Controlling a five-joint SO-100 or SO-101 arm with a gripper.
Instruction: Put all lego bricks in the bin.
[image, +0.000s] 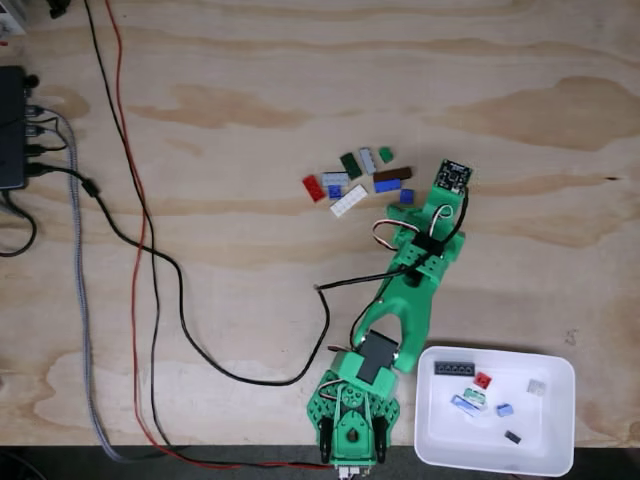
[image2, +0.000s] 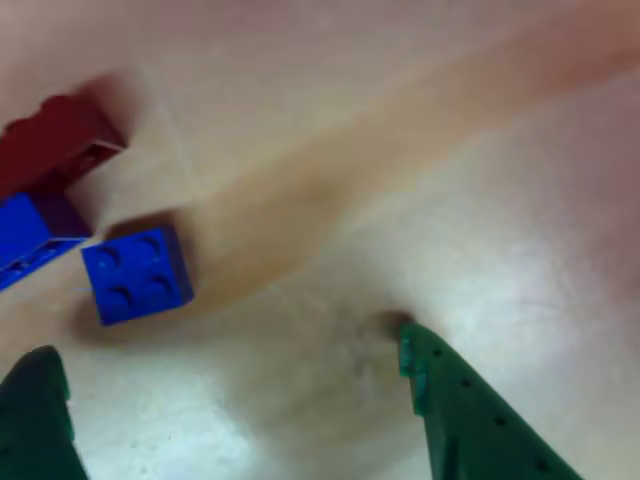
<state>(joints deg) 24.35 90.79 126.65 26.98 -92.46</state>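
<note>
Your gripper (image2: 230, 370) stands open and empty over the bare desk (image: 250, 110) just beside a small blue brick (image2: 136, 273), at the right end of the loose lego bricks (image: 355, 180) mid-desk, while the bin (image: 560, 440) at the near right corner holds several.

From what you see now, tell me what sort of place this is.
Likely a hobby workbench: a bare plywood top, loose cables running to a black box, and a green printed arm.
</note>
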